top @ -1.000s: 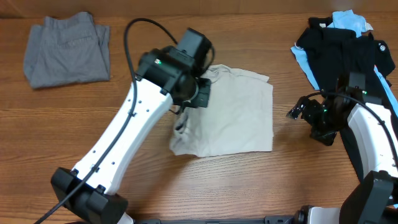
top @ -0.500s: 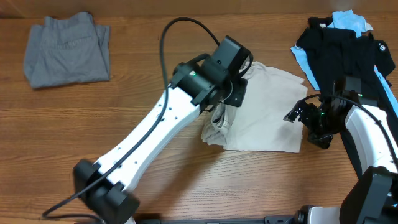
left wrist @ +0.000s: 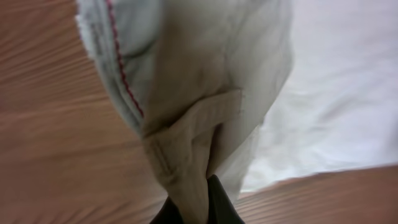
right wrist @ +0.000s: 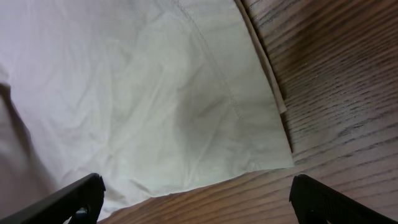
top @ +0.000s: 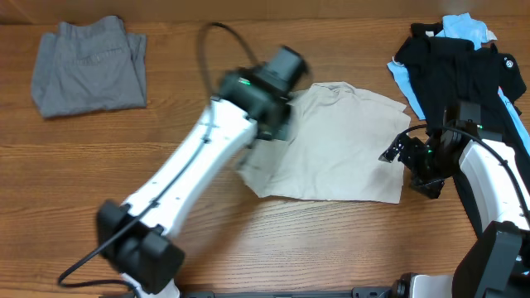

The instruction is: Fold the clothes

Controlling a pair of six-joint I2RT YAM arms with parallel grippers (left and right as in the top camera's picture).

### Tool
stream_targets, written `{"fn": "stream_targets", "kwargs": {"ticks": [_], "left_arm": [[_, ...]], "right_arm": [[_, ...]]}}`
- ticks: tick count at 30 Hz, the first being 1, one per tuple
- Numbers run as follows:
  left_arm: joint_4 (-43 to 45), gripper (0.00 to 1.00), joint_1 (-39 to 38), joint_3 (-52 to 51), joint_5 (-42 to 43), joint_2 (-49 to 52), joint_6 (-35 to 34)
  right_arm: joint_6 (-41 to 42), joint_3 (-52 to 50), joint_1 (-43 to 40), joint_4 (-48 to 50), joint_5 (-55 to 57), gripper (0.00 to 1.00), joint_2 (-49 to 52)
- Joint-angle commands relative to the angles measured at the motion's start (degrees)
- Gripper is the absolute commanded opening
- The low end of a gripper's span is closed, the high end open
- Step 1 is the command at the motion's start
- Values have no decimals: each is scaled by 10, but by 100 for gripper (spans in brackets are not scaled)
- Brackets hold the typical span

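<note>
A beige garment [top: 339, 145] lies spread on the wooden table at centre right. My left gripper [top: 277, 124] is shut on its left edge and holds that edge lifted; the left wrist view shows a bunched fold of beige cloth with a seam [left wrist: 199, 124] pinched between the black fingertips [left wrist: 196, 205]. My right gripper [top: 397, 153] is open and empty, hovering just right of the garment's right edge. Its wrist view shows the cloth's corner [right wrist: 261, 143] on the wood, with both fingertips [right wrist: 193, 202] wide apart.
A folded grey garment [top: 89, 66] lies at the back left. A pile of black and light blue clothes [top: 460, 58] lies at the back right, next to the right arm. The table's front edge runs along the bottom.
The left arm swung right with the garment's edge, dragging the cloth rightward, then moved back left, spreading it wider. The right arm stayed nearly still.
</note>
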Motion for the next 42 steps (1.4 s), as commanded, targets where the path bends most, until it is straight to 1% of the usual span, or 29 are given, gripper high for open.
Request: {"fn": "stream_targets", "kwargs": {"ticks": [1,4,7,10,13,15,19,22,25,27,30,35,42], "left_arm": [[-37,4,65,21,-39,-58,-6],[-61,4,111,21,-44,-76,5],[-79,4,155,21,-48,-94,38],[-110,4,195,25,-79,-106,50],[-136,4,232,34,-82,-111,80],[-150,4,251,43,-81,-111,103],[-161,4,259,54,-81,-111,110],[-148,4,247,64,-52,-111,109],[-117,4,222,67,29,-111,130],[-101,4,201,67,58,-108,136],[-93,4,157,67,53,-102,120],[-75,4,97,67,50,-79,61],[-34,4,40,66,45,-17,-8]], "right_arm": [[3,-2,1,2,7,100,1],[3,-2,1,4,7,100,1],[3,-2,1,4,7,100,1],[3,-2,1,3,7,100,1],[3,-2,1,4,7,100,1],[3,-2,1,4,7,100,1],[3,-2,1,4,7,100,1],[3,-2,2,7,7,100,2],[3,-2,2,12,7,100,2],[3,-2,2,12,7,100,2],[3,-2,2,12,7,100,2],[3,-3,2,12,8,100,2],[3,-3,2,10,8,100,2]]}}
